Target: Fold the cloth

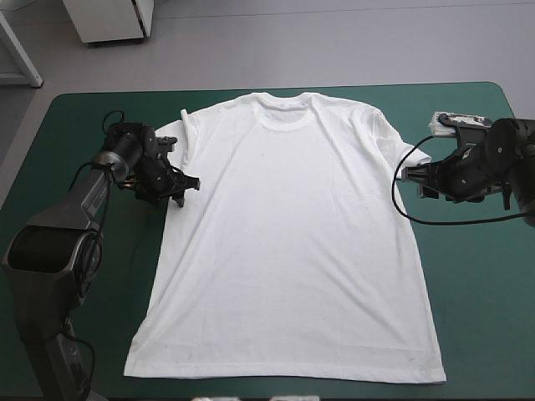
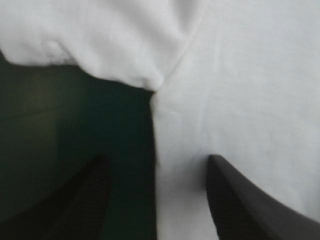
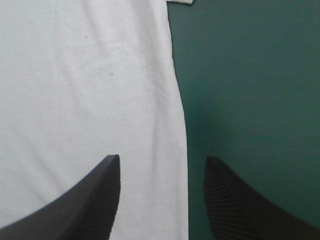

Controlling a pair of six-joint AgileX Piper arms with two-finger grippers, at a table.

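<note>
The T-shirt (image 1: 288, 242) is seen spread flat on the teal-green counter (image 1: 476, 317), collar to the far edge, long axis running near to far. Each side edge is straddled: the left pincer (image 1: 185, 184) is held open at the armpit, the right pincer (image 1: 411, 174) open opposite, much higher up.

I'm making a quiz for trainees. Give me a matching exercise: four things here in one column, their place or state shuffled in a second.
1 T-shirt
2 collar
3 left tool
4 right tool

a toward the far edge of the table
b open, straddling the shirt's edge under a folded-over sleeve
c spread flat
d open, straddling the shirt's opposite edge

Pairs: 1-c, 2-a, 3-b, 4-d
</note>
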